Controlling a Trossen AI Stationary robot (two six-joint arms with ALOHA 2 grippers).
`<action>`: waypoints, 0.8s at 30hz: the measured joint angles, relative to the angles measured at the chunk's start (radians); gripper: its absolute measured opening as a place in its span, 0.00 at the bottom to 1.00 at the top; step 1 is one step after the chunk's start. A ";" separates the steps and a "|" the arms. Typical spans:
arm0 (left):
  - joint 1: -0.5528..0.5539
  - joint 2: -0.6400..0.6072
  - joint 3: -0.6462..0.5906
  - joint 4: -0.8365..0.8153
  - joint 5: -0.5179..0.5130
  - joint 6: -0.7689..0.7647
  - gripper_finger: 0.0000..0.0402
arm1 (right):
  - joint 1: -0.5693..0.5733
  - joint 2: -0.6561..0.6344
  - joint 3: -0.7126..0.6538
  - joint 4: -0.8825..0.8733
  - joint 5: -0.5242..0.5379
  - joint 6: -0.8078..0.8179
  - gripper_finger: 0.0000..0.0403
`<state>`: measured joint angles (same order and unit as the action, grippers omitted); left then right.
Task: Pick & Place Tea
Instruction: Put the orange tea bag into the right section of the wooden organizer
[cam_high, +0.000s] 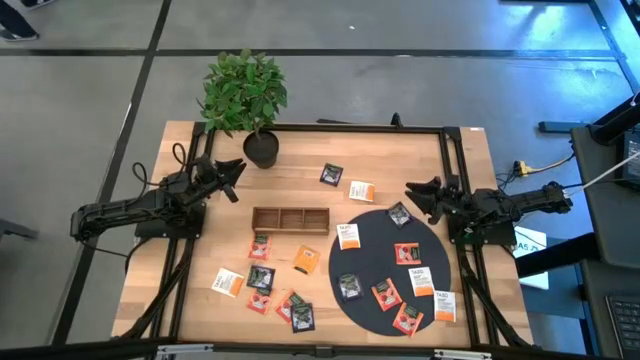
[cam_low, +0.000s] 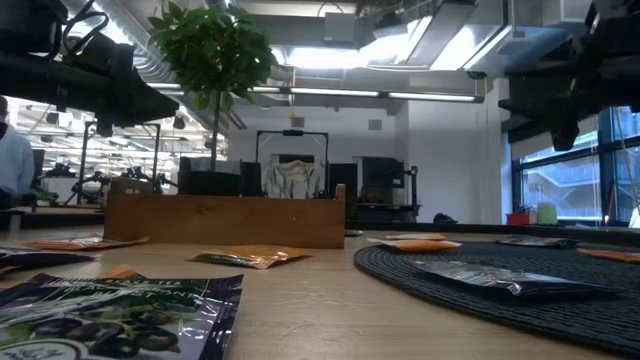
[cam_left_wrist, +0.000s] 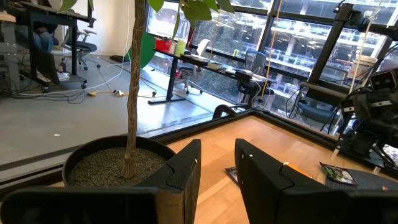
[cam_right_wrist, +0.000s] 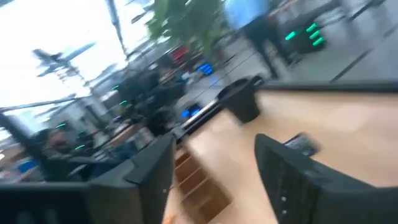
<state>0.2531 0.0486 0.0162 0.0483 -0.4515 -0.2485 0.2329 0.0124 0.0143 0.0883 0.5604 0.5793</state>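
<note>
Black left gripper (cam_left_wrist: 217, 177) fingers apart, empty, right gripper (cam_right_wrist: 214, 180) apart, blurred, tray (cam_high: 290, 219) compartments indistinct

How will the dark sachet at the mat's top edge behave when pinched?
The dark sachet lies flat on the woven black mat, so it is probably light and thin, hard to get fingers under. Its wrapper looks glossy, likely slippery, and may flex or crinkle.

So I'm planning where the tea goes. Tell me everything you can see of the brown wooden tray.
The brown wooden tray is a low, long rectangular box of plain wood, open on top and split by two dividers into three compartments in a row, all empty. It lies flat on the wooden table, left of the large black round mat and below the potted plant. No gripper touches it.
</note>
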 joint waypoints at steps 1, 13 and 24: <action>0.000 0.000 0.000 0.000 0.000 0.000 0.24 | 0.000 0.000 0.000 0.000 -0.006 0.012 0.61; 0.000 0.000 0.000 0.000 0.000 -0.003 0.24 | 0.000 0.000 0.000 -0.003 0.056 0.016 0.69; 0.000 0.000 0.000 0.000 0.005 -0.135 0.24 | -0.001 0.000 0.000 -0.009 0.205 -0.033 0.69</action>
<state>0.2535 0.0486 0.0162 0.0484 -0.4465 -0.3834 0.2321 0.0128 0.0143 0.0797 0.7658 0.5461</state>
